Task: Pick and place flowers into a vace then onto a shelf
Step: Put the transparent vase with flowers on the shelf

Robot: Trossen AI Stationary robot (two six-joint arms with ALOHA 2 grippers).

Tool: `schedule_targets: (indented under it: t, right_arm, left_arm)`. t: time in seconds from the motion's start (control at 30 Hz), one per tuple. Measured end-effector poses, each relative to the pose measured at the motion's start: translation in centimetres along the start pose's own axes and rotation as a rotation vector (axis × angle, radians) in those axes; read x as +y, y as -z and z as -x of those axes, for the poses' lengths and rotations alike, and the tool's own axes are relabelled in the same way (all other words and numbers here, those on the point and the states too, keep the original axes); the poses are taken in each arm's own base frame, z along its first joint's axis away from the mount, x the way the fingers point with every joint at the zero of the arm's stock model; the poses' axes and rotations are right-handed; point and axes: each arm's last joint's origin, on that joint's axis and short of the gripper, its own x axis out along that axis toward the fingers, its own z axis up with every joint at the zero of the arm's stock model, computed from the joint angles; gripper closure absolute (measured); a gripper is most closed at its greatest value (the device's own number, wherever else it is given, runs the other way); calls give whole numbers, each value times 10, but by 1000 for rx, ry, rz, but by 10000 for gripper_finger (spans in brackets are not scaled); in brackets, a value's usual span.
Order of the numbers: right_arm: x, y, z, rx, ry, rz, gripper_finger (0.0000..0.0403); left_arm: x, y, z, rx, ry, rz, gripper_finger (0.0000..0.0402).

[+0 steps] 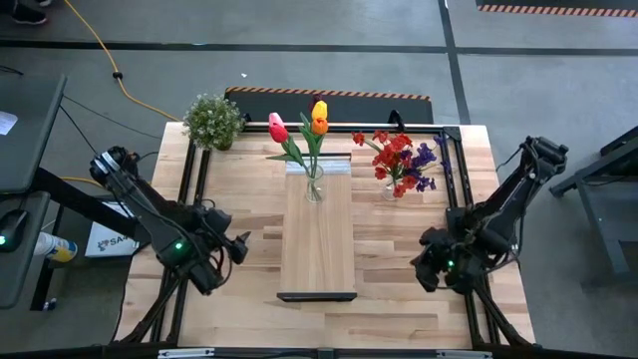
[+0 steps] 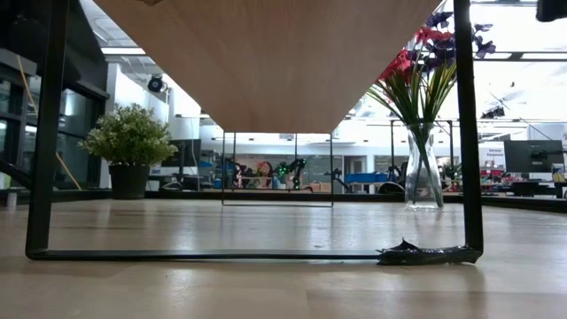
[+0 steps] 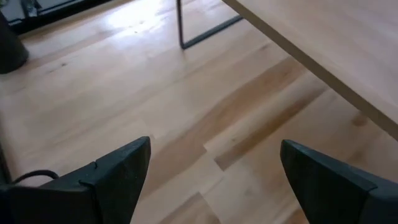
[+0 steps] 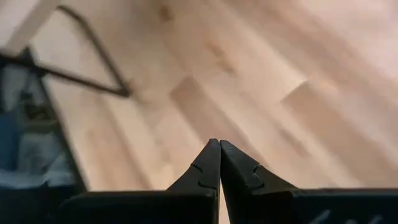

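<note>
Your left tool (image 1: 239, 247), spread wide and empty, sits just beside the shelf (image 1: 317, 239); the tulip vase (image 1: 314, 185) stands ahead, right tool (image 1: 431, 265) clenched.

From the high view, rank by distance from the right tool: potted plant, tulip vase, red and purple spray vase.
From the right tool:
1. Red and purple spray vase, right of the shelf.
2. Tulip vase, on the shelf's far end.
3. Potted plant, far left corner.

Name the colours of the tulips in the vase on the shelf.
Pink, yellow and orange tulips; clearest in the high view.
</note>
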Motion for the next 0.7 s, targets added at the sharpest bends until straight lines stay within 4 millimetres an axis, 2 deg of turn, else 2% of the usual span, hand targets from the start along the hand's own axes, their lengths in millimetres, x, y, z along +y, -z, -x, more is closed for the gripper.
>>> schedule_targets:
  t: [0.33, 0.7]
  right_arm:
    - [-27, -23, 3, -34, 214, -30, 403]
    - [-46, -32, 7, -41, 385, -52, 403]
  left_arm:
    - [5, 2, 12, -20, 71, 1, 11]
    - [6, 2, 11, -31, 63, -7, 11]
